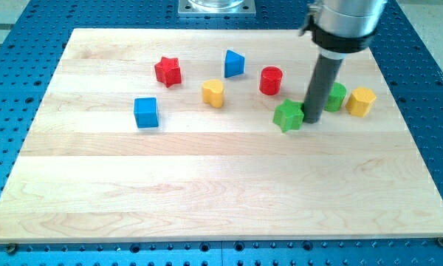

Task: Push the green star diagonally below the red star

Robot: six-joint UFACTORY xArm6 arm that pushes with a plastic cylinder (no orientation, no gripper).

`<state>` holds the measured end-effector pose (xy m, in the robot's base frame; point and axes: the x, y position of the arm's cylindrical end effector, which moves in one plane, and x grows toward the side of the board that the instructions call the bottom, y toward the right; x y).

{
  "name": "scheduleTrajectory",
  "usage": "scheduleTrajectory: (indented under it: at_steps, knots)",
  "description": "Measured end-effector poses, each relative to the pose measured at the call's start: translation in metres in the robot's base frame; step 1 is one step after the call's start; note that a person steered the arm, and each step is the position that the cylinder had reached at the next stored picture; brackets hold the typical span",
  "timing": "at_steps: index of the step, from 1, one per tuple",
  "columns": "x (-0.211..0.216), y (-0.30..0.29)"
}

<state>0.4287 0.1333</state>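
My tip (311, 120) is pressed against the green star's (288, 116) right side (no pincer is fitted); the red star (167, 71) is seen well left, higher up.

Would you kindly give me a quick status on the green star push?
My tip down at green star's right edge. Red star far to the view's left. Yellow block and red cylinder lie between.

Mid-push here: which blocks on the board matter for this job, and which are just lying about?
In the job:
green star
red star
my tip, at the green star's right side

Lying about:
blue cube
blue block
yellow block
red cylinder
green block
yellow hexagon
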Motion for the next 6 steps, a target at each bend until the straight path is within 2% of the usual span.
scheduleTrajectory:
  at_steps: [2, 4, 6]
  knots:
    - [0.014, -0.064]
    - [0.003, -0.057]
    - [0.012, -0.108]
